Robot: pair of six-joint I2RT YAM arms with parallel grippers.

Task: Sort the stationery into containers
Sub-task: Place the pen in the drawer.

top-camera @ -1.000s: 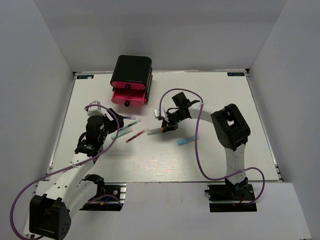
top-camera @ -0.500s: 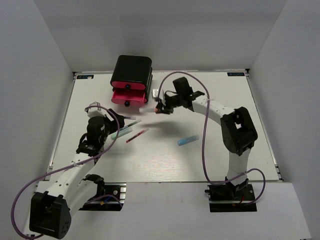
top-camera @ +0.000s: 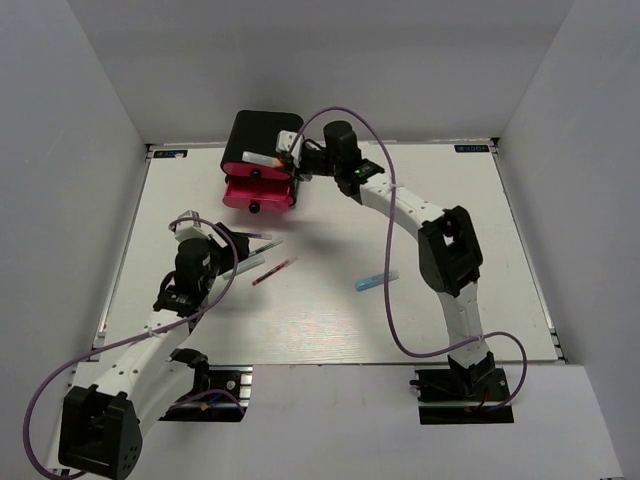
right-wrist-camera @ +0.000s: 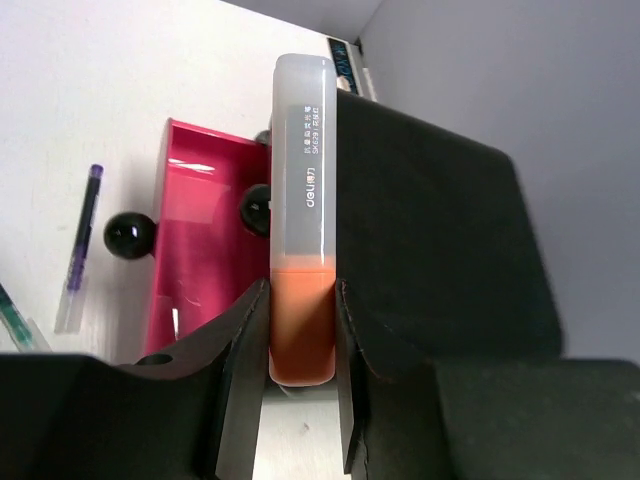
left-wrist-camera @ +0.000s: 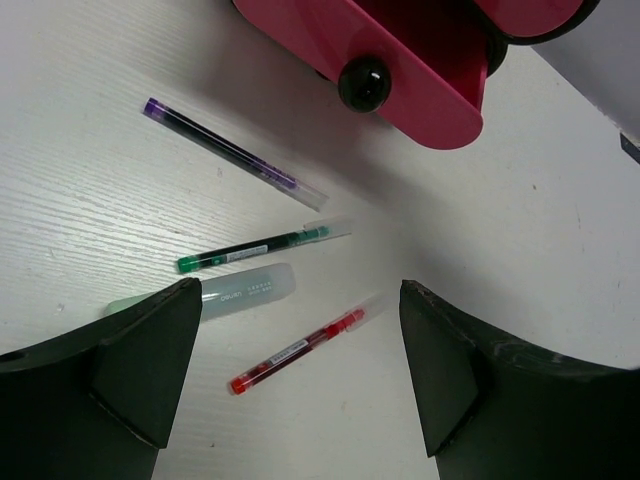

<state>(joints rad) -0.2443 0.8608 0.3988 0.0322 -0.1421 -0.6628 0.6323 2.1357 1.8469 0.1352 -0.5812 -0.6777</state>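
Right tool (right-wrist-camera: 300, 335): pinching the orange-grey marker (right-wrist-camera: 303, 240) by its orange end. The pale capped end points away from the wrist.

From above, the right arm reaches far across the worktop (top-camera: 450, 220) to the drawer box (top-camera: 265, 135) at the back left. The marker (top-camera: 262, 158) is held in the air over the front top edge of the box. It is not inside any drawer.

Drawer box: black shell with rounded corners. One pink drawer (right-wrist-camera: 195, 240) is pulled out, its inside showing in the right wrist view. A round black knob (left-wrist-camera: 362, 82) sits on its front.

Left tool (left-wrist-camera: 300, 300): fingers spread wide with nothing between them. It hovers above the loose pens in front of the box.

On the worktop below the left tool, from the box outward:
- dark pen (left-wrist-camera: 235, 155), lying aslant, nearest the drawer
- green pen (left-wrist-camera: 255, 250)
- mint marker (left-wrist-camera: 235, 293), just beside the green pen and partly hidden by the left finger
- red pen (left-wrist-camera: 300, 350), a little apart from the other three

The four do not touch.

The blue marker (top-camera: 375, 280) lies alone mid-worktop, well apart from the pens and from both tools.
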